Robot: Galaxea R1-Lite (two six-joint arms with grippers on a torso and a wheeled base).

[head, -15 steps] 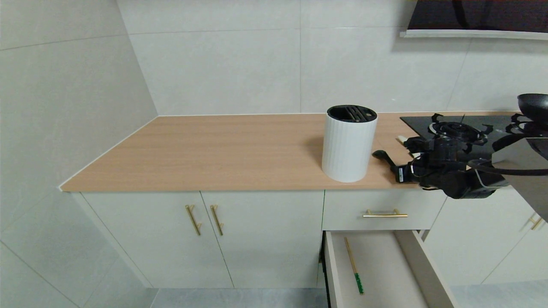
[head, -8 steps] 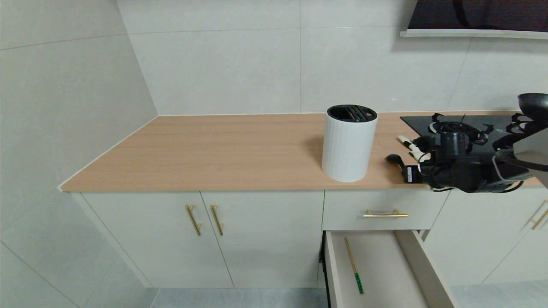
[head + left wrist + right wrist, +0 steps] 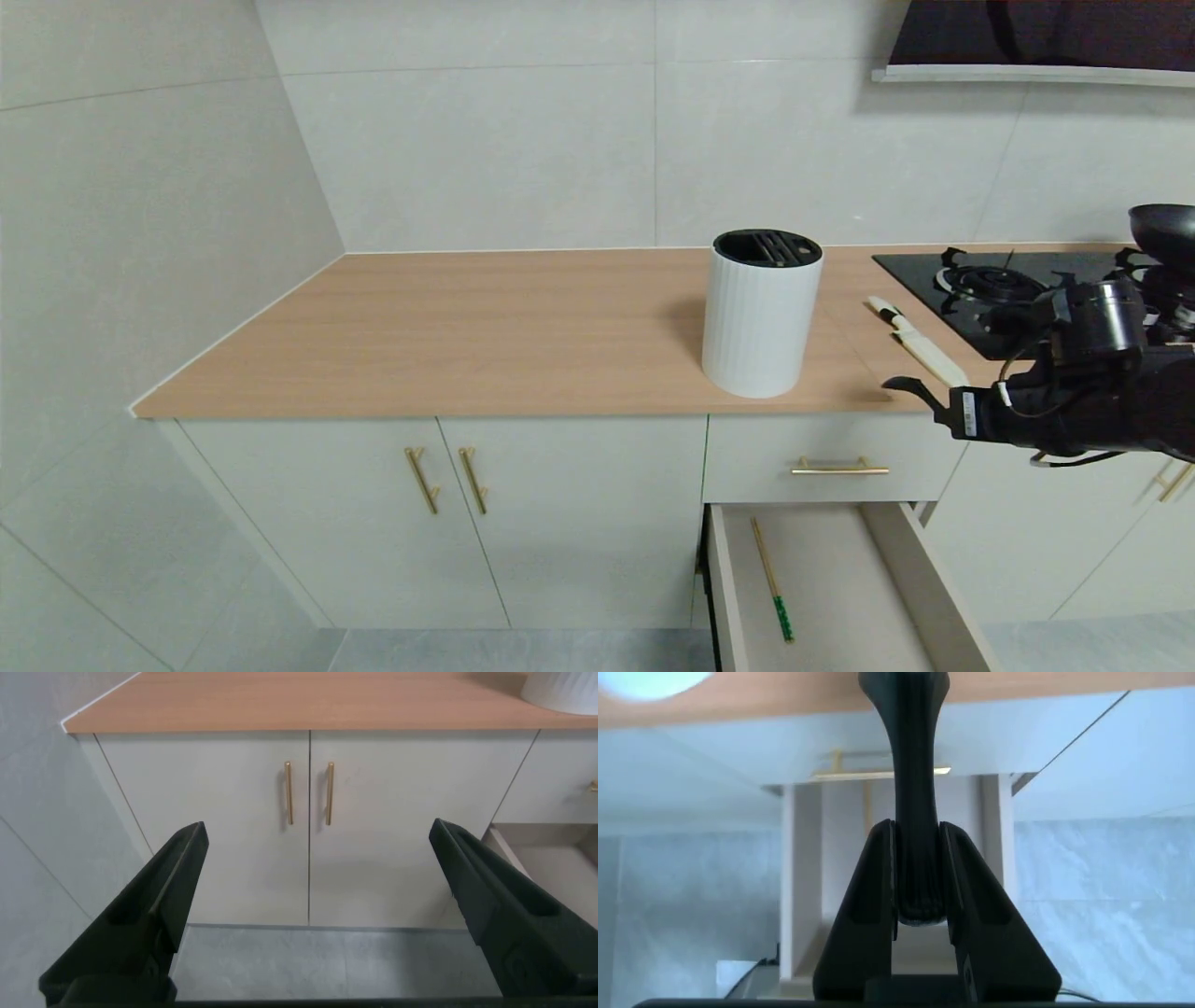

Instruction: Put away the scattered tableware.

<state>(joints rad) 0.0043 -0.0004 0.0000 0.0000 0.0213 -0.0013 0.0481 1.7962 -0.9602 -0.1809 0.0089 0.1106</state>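
1. Desk (image 3: 485, 327): wooden top over pale cupboards.
2. Left hand (image 3: 318, 838): low in front of the cupboard doors (image 3: 308, 831), fingers spread wide, holding nothing.
3. Holder (image 3: 761, 322): white ribbed cylinder with a black slotted top, upright at the near right of the desk. No tableware shows in its slots.
4. Drawer (image 3: 840, 597): pulled open below the holder. One chopstick (image 3: 771, 579) with a green tip lies along its left side; this item counts as put away.
5. Knife (image 3: 920, 353): pale, lying flat on the desk between holder and stove, untouched. Left to do.
6. Utensil (image 3: 904, 385): black, probably a spoon, its handle clamped in the right hand.
7. Right hand (image 3: 920, 833): closed on that handle, just off the desk's near edge, above and right of the drawer. Item in transit, not yet stowed.
8. Stove (image 3: 999, 280): black, far right.

Progress, as judged: roughly one of three pieces stored.
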